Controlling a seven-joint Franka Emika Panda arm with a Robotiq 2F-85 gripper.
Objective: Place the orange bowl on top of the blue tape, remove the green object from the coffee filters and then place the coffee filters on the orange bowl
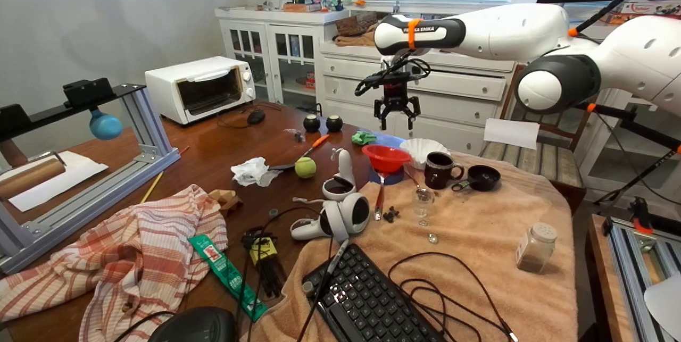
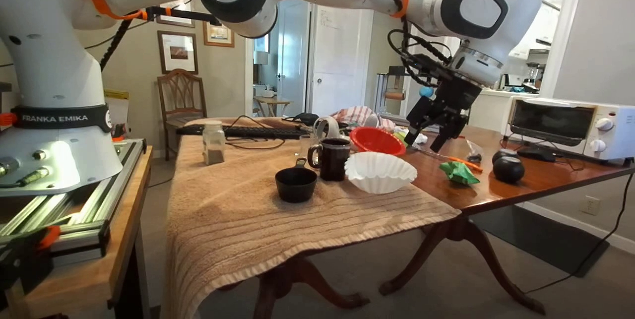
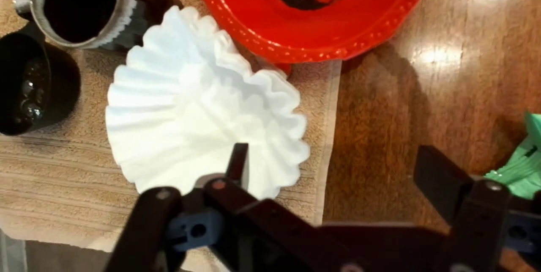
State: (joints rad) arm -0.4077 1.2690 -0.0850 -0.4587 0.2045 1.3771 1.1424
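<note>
- On my left, a tennis ball (image 1: 305,167) rests on the bare wooden table (image 1: 223,145).
- The green object (image 1: 364,138), crumpled up, lies on the table too, apart from the coffee filters (image 1: 423,148).
- Next is the orange bowl (image 1: 386,158), tilted a little and nearly red, sitting on top of the blue tape (image 1: 394,177).
- Above the table hangs the gripper (image 1: 397,123), its fingers spread wide.
- The coffee filters lie on the towel (image 1: 489,225) beside the orange bowl; whether they touch it, I can't tell.
- Then come a dark mug (image 1: 439,173) and a black cup (image 1: 484,178), near each other.
</note>
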